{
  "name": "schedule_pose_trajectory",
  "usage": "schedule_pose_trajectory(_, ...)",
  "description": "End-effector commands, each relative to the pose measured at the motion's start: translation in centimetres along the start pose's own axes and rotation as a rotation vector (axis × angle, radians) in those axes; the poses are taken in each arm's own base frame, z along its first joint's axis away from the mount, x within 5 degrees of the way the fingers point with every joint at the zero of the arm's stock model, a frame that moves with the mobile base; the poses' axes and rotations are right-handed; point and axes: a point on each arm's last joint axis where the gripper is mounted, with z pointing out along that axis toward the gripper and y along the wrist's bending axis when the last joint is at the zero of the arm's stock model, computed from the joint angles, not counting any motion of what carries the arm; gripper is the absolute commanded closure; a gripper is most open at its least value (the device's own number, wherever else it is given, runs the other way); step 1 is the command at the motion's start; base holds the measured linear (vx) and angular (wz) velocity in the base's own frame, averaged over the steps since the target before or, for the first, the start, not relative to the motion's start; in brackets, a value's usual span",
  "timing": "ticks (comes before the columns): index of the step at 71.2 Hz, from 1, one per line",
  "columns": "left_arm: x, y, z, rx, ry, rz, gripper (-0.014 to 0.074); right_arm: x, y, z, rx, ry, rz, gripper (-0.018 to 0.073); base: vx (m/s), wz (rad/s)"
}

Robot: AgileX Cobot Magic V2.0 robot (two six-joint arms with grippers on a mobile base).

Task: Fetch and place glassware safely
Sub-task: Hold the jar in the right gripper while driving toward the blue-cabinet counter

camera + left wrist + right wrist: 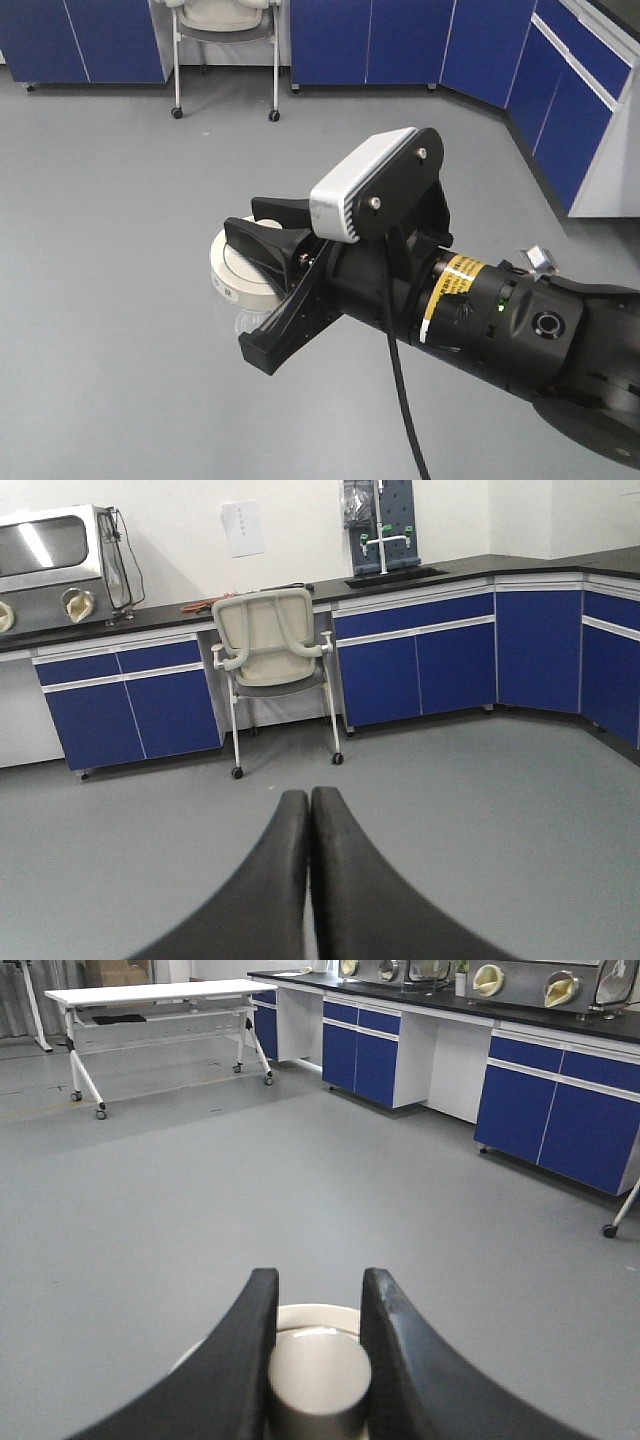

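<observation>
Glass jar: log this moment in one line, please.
right gripper: shut on jar by lid knob | jar: held above floor | left gripper: shut, empty

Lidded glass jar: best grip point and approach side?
The central knob on the lid, from the lid side, one finger on each flank, as the right gripper has it. It stands proud of the flat lid; the glass body is far wider. Whether the lid locks on cannot be told.

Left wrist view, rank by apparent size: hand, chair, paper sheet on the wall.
1. Left hand, largest, though only because it sits right at the lens.
2. Chair.
3. Paper sheet, clearly smallest.
</observation>
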Motion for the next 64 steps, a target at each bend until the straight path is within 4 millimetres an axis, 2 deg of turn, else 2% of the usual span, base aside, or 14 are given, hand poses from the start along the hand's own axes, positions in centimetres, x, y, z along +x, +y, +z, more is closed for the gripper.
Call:
schedule_pose_trajectory(1,-1.42,0.07,-0.1,0.0,-0.089,-0.018,0.0603,-2.87,0.16,-0.79,-0.022,-0.162,-0.005,0.0563,0.56,0.04)
schedule_pose_trajectory(64,-1.41,0.07,-0.1,0.0,-0.088,-0.018,0.0603,-2.87,0.16,-0.79,-0.022,-0.162,-0.005,0.0563,0.56,0.0)
